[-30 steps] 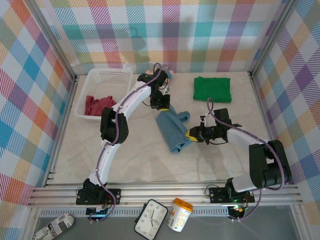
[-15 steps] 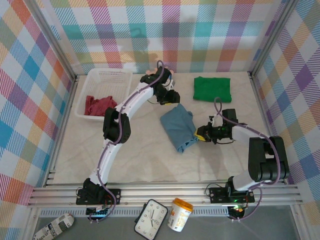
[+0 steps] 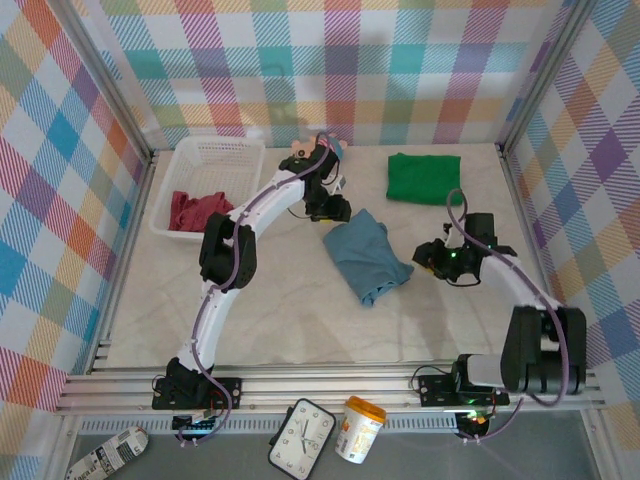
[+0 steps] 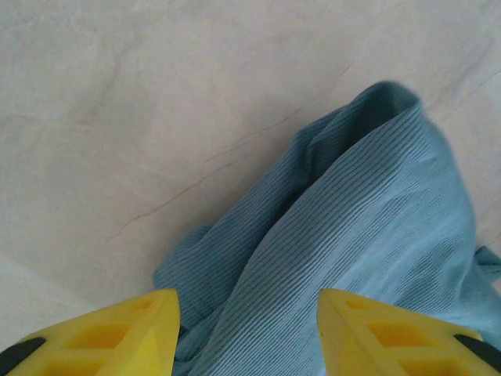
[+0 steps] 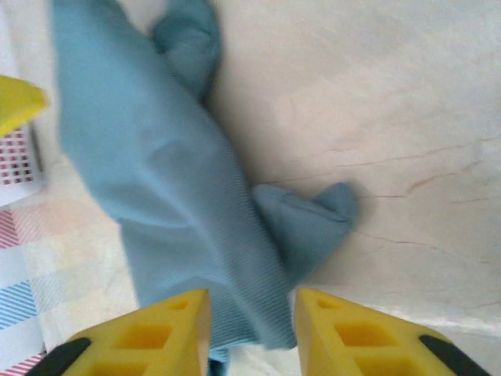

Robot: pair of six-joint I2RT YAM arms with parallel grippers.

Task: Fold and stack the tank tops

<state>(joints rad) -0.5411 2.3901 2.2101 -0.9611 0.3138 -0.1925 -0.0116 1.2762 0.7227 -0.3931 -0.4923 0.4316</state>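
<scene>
Top external view: a white mesh basket (image 3: 215,160) is seen well to the left of the left claw (image 3: 328,208), with the dark red tank top (image 3: 195,210) crumpled inside it. The left claw is held over the counter (image 3: 280,310), just beside the far corner of the blue-grey tank top (image 3: 365,255), which is laid loosely folded between the two claws. The green tank top (image 3: 424,178) is laid folded beyond the right claw (image 3: 430,255), which is seen just right of the blue-grey top.

In the left wrist view, the claw's yellow fingers (image 4: 117,337) are spread wide over ribbed blue cloth. In the right wrist view, the fingers (image 5: 149,341) are likewise parted, with cloth seen between them; whether it is touched cannot be told.
</scene>
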